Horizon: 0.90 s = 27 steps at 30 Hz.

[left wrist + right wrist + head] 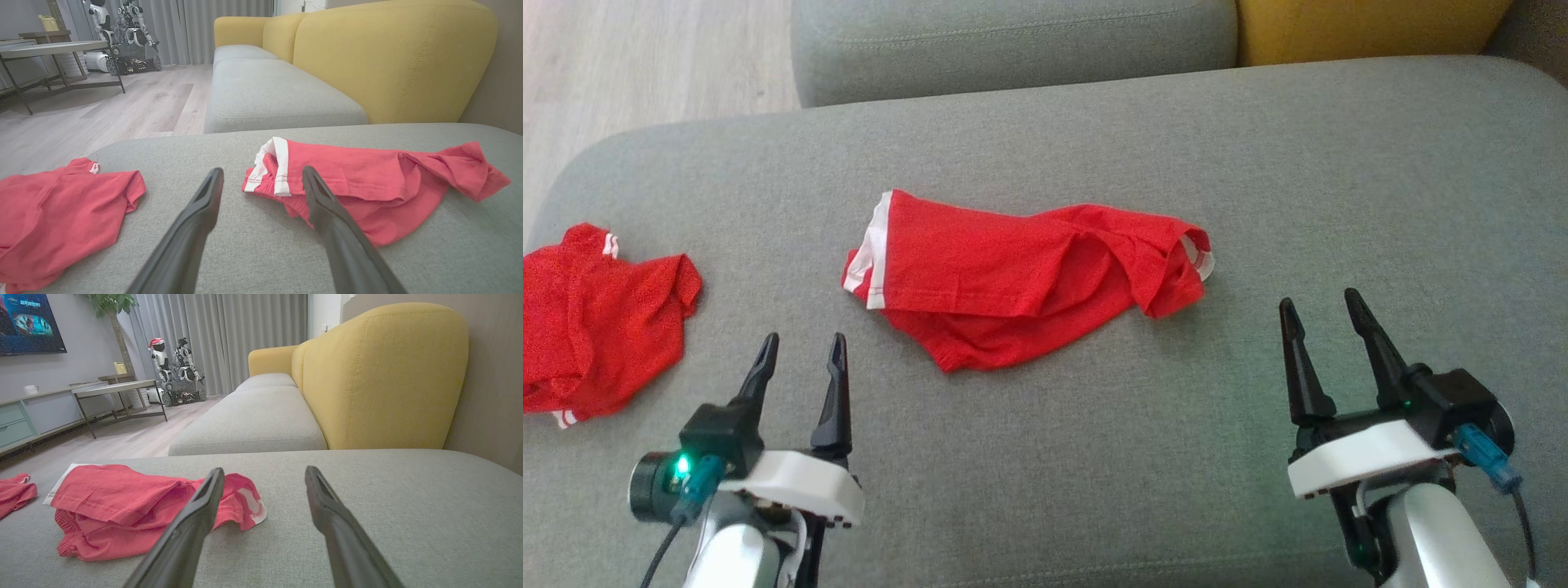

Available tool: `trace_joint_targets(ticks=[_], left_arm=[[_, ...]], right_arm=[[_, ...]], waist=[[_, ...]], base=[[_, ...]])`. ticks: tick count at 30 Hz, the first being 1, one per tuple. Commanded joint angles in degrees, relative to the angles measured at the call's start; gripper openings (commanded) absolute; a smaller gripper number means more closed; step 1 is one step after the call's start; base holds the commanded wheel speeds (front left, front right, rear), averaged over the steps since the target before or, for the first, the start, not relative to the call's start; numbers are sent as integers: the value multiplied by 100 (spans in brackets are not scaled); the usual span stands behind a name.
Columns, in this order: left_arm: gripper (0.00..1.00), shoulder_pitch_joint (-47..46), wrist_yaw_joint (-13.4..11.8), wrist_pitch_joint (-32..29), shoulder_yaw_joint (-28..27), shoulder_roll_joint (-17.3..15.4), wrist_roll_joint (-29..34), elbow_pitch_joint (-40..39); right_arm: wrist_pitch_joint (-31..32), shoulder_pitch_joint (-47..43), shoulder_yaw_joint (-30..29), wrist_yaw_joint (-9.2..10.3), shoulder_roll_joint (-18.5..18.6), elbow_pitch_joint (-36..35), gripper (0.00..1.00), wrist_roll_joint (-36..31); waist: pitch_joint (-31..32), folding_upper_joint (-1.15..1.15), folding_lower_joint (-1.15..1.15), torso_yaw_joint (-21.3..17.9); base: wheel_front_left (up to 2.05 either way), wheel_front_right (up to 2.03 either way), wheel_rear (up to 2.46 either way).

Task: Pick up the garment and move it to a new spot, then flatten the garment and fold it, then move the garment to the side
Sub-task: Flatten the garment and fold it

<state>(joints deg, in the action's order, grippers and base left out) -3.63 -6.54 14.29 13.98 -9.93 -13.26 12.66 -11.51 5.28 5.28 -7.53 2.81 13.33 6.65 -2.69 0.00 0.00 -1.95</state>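
A red garment with white trim [1021, 273] lies crumpled in the middle of the grey cushion [1094, 147]. In the left wrist view the garment [367, 179] sits just beyond and right of the fingertips; in the right wrist view the garment [135, 506] lies to the left. My left gripper [803, 341] hovers open, near the cushion's front left, short of the garment's white-edged end. My right gripper [1321, 299] is open at the front right, apart from the garment's right end. Both hold nothing.
A second red garment [596, 318] lies bunched at the cushion's left edge. Another grey seat [1013, 41] and a yellow backrest [1372, 28] stand behind. Wood floor [645, 65] lies at the far left; a table [57, 51] and a parked robot [126, 36] stand farther off.
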Motion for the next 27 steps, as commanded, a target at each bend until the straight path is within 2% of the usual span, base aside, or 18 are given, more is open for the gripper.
trace_joint_targets(ticks=[1, 5, 10, 19, 27], left_arm=[[100, -249, 12, 71, -250, -44, -42, -172], [100, -358, 50, 71, -221, -29, -29, -161], [100, -571, 114, 71, -111, 58, 20, -138], [100, -986, 252, 71, 54, 299, 85, -56], [100, -1167, 310, 71, 63, 502, 117, -46]], right_arm=[[-6, 220, 134, 4, 7, -202, 100, 49], [46, 346, 309, 4, 7, -110, 100, 18], [281, 838, 1089, 4, 65, 297, 100, -43], [668, 2158, 2819, 4, 268, 1495, 100, 3], [750, 3148, 3572, 4, 263, 2648, 100, 20]], waist=[[-14, 0, 0, 11], [-114, 0, 0, 117], [-298, 0, 0, 370], [-715, 0, 0, 1017], [-995, 0, 0, 1465]], base=[[0, 0, 0], [0, 0, 0], [0, 0, 0], [0, 0, 0], [0, 0, 0]])
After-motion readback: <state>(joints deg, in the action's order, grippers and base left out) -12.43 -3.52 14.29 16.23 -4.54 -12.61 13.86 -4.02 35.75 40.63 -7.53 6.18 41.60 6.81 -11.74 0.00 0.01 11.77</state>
